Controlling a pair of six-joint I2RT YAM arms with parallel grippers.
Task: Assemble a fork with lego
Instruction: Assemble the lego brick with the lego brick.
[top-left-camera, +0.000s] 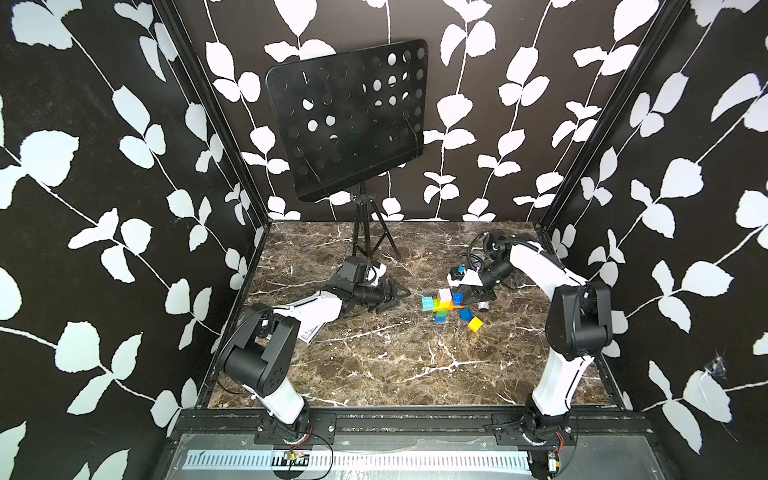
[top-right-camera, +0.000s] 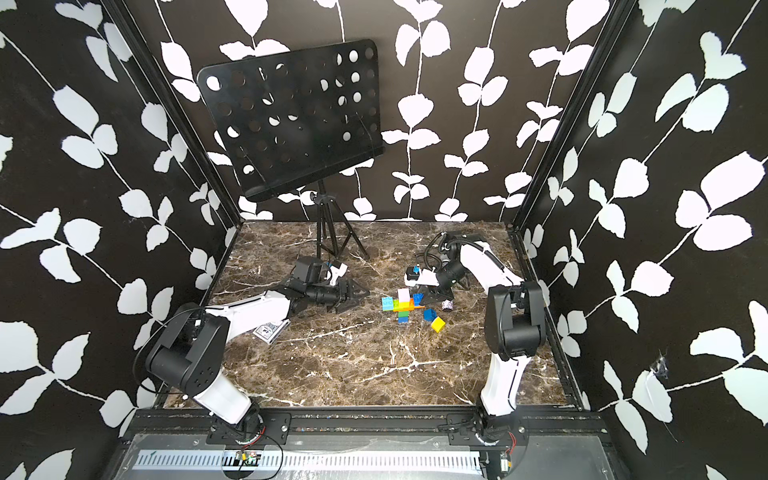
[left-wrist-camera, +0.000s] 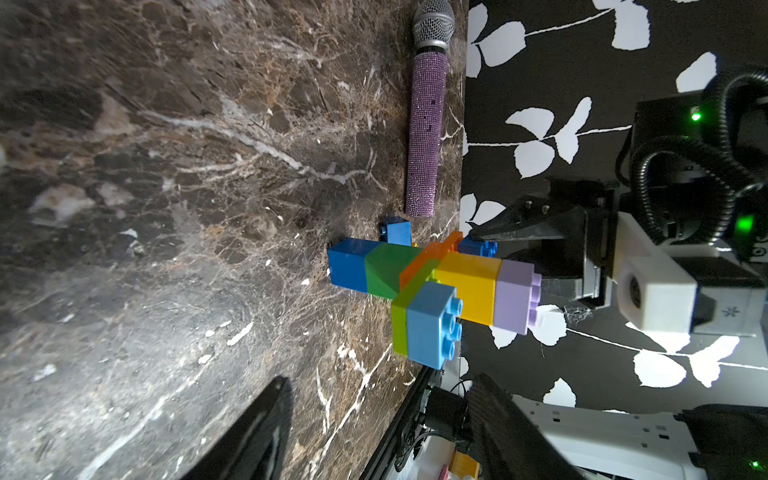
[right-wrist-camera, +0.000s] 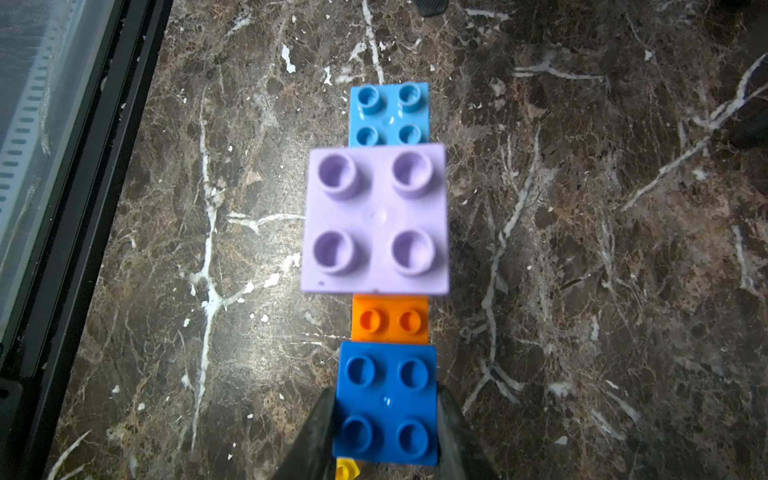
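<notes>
The fork (top-left-camera: 442, 302) is standing upright on the desk (top-left-camera: 374, 365), right jaws clamping its blue prong (right-wrist-camera: 386, 407); left jaws are gaping wide, empty, nearby, with loose lego (top-left-camera: 476, 324) lying beside

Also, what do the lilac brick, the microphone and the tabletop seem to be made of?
The lilac brick: moulded plastic, smooth, slightly glossy; soft highlights on its studs. The microphone: handle covered in tiny sparkling purple stones or glitter; head looks like silver metal mesh. The tabletop: brown marble pattern, white veins, glossy; real stone or printed laminate, I cannot tell.
</notes>
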